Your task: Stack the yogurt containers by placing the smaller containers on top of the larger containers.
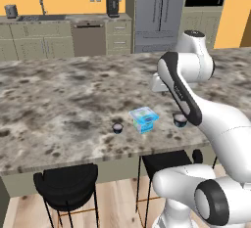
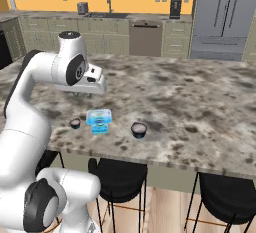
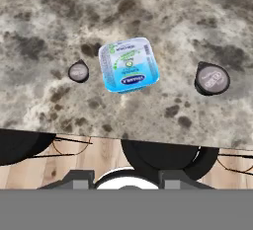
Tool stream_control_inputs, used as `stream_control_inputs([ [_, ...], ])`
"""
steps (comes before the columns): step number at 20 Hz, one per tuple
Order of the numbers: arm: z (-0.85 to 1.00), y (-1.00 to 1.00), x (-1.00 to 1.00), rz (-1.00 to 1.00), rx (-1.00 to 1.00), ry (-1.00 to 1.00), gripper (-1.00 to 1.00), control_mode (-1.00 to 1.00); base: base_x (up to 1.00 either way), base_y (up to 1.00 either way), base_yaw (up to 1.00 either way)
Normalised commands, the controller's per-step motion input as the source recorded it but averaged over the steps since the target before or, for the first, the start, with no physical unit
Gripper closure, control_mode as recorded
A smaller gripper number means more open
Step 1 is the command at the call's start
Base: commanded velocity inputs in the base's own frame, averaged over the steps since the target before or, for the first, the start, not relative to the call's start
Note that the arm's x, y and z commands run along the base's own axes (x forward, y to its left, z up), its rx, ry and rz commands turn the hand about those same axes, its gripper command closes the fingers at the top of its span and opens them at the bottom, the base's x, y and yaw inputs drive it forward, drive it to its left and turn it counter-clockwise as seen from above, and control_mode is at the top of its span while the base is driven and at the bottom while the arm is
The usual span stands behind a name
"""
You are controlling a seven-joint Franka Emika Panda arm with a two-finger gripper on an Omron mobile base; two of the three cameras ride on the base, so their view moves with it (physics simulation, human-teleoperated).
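Your gripper (image 3: 126, 178) hangs high above the counter's near edge, looking down; only the stubs of its two fingers show at the bottom of the hand view, so you cannot tell whether they are spread or closed, and nothing sits between them. Below you, past the stools (image 1: 67, 185) tucked under the overhang, the three containers lie in a row close to the front edge of the marble counter (image 1: 59, 100). The light-blue yogurt box (image 3: 129, 64) is in the middle, lid up, slightly turned. The smaller dark cup (image 3: 78, 71) stands near it on your left, apart from it. The wider dark cup (image 3: 212, 78) stands farther off on your right, also clear of the box. Nothing is stacked yet. Beyond the counter you see cabinets, a dishwasher and a steel fridge (image 2: 223, 14).
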Motion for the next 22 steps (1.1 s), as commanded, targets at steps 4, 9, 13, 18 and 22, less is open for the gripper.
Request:
stream_control_inputs([
  [4, 0.00, -0.01, -0.10, 0.00, 0.00, -0.02, -1.00, -1.00, 0.00, 0.00, 0.00],
  [9, 0.00, -0.17, -0.29, 0.00, 0.01, -0.02, -1.00, -1.00, 0.00, 0.00, 0.00],
  [13, -0.02, -0.24, -0.27, -0.02, 0.05, 0.00, -1.00, -1.00, 0.00, 0.00, 0.00],
  [18, -0.09, -0.28, -0.21, -0.02, 0.05, 0.00, -1.00, -1.00, 0.00, 0.00, 0.00],
  [22, -0.07, -0.22, -0.10, -0.01, 0.05, 0.00, -1.00, -1.00, 0.00, 0.00, 0.00],
])
